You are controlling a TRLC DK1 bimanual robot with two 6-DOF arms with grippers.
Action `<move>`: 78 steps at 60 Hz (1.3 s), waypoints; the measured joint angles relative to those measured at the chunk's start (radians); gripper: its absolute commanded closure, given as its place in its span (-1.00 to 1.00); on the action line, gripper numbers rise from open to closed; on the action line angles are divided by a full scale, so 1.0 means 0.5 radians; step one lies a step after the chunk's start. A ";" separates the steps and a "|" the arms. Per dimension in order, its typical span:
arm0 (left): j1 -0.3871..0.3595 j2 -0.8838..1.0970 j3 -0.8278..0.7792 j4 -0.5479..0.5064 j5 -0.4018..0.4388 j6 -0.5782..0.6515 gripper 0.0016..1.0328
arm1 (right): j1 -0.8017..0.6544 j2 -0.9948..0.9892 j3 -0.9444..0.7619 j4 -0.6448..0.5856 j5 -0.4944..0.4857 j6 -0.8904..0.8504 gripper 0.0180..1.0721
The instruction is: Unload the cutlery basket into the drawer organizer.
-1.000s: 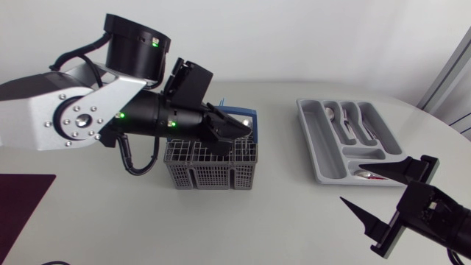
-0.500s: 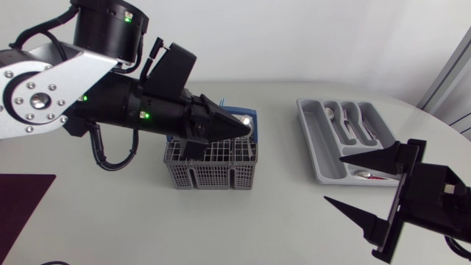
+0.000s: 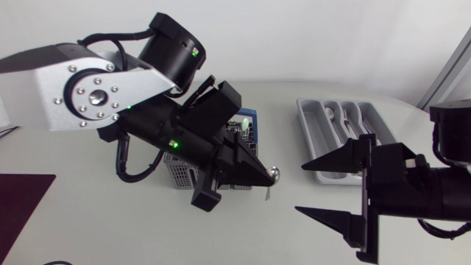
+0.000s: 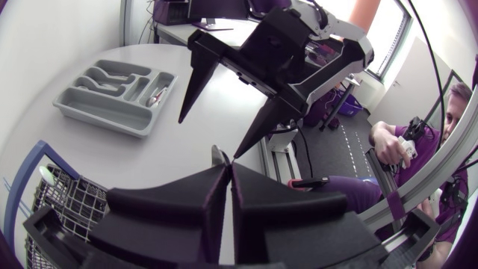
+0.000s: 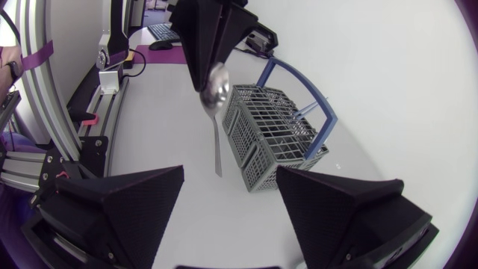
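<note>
My left gripper point(image 3: 269, 179) is shut on the bowl end of a silver spoon point(image 3: 272, 175), whose handle hangs down in front of the grey cutlery basket point(image 3: 176, 174). The arm hides most of the basket; its blue handle point(image 3: 249, 115) shows behind. My right gripper point(image 3: 300, 189) stands open just right of the spoon, fingers pointing at it, not touching. In the right wrist view the spoon point(image 5: 215, 101) hangs from the left gripper point(image 5: 206, 84), ahead of my open fingers point(image 5: 127, 198). The grey drawer organizer point(image 3: 312, 122) lies at the back right with some cutlery in it.
A dark purple mat point(image 3: 22, 197) lies at the front left table edge. In the left wrist view the organizer point(image 4: 82, 112) and basket point(image 4: 71, 205) lie to one side beyond my shut gripper point(image 4: 228, 166).
My left arm has moved away from over the basket and swung forward and right with the spoon. My right gripper has moved left toward the middle, fingers now pointing at the spoon.
</note>
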State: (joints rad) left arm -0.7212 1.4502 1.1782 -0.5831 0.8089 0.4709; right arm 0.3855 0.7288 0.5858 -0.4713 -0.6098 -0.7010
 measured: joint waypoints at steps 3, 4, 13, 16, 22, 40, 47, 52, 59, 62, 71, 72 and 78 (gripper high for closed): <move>0.000 0.036 0.026 -0.028 0.014 0.033 0.83 | 0.039 0.024 0.008 0.006 -0.001 0.005 -0.42; 0.000 0.047 0.035 -0.038 0.023 0.050 0.83 | 0.054 0.034 0.008 0.008 -0.001 0.008 -0.39; 0.000 0.101 0.090 -0.127 0.091 0.121 0.83 | 0.136 0.105 0.009 0.021 -0.017 0.027 -0.09; 0.000 0.112 0.108 -0.143 0.103 0.133 0.83 | 0.148 0.123 0.008 0.046 -0.020 0.027 -0.03; 0.000 0.138 0.162 -0.217 0.153 0.176 0.83 | 0.168 0.153 0.008 0.086 -0.027 0.027 -0.01; 0.000 0.192 0.237 -0.328 0.200 0.235 0.83 | 0.217 0.211 0.008 0.129 -0.044 0.027 0.20; 0.000 0.207 0.240 -0.338 0.202 0.253 0.83 | 0.232 0.215 0.008 0.143 -0.045 0.027 0.40; 0.000 0.209 0.247 -0.345 0.206 0.265 0.83 | 0.234 0.215 0.008 0.151 -0.046 0.027 0.48; -0.001 0.214 0.261 -0.356 0.208 0.265 0.83 | 0.234 0.215 0.008 0.151 -0.046 0.027 0.54; -0.003 0.217 0.264 -0.358 0.209 0.265 0.83 | 0.234 0.215 0.008 0.151 -0.046 0.027 0.65; -0.006 0.217 0.264 -0.365 0.214 0.265 0.83 | 0.236 0.220 0.008 0.153 -0.047 0.027 0.70; -0.006 0.217 0.264 -0.368 0.215 0.265 0.83 | 0.236 0.222 0.008 0.154 -0.047 0.027 0.70; -0.006 0.217 0.264 -0.374 0.216 0.265 0.83 | 0.250 0.240 0.008 0.157 -0.048 0.027 0.74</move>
State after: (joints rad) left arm -0.7242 1.5589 1.3102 -0.7700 0.9169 0.6033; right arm 0.5106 0.8490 0.5900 -0.3927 -0.6338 -0.6872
